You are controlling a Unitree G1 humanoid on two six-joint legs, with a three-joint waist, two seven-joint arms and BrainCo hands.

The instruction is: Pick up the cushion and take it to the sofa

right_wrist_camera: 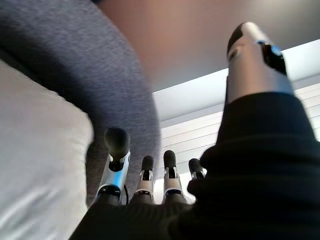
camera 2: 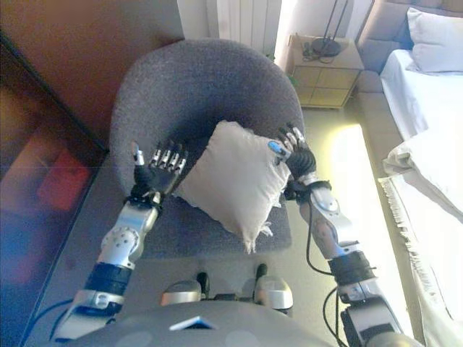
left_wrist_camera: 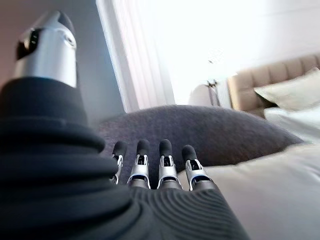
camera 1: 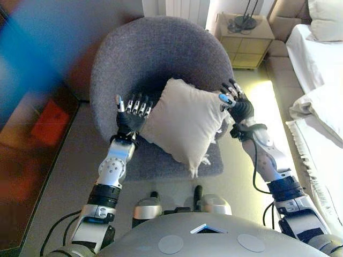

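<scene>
A cream square cushion (camera 1: 184, 122) stands tilted on one corner on the seat of a round grey armchair (camera 1: 155, 53). My left hand (camera 1: 131, 112) is at the cushion's left edge, fingers straight and open. My right hand (camera 1: 236, 103) is at the cushion's right edge, fingers straight and open. The two hands flank the cushion; whether the palms touch it I cannot tell. In the left wrist view the cushion (left_wrist_camera: 270, 195) lies beside my open fingers (left_wrist_camera: 165, 165). In the right wrist view the cushion (right_wrist_camera: 35, 165) lies beside the open fingers (right_wrist_camera: 116, 165).
A small wooden bedside table (camera 1: 246, 40) with a dark lamp base stands behind the armchair on the right. A bed with white bedding (camera 1: 321, 80) runs along the right. A dark cabinet (camera 1: 32, 139) lies to the left. Grey floor surrounds the chair.
</scene>
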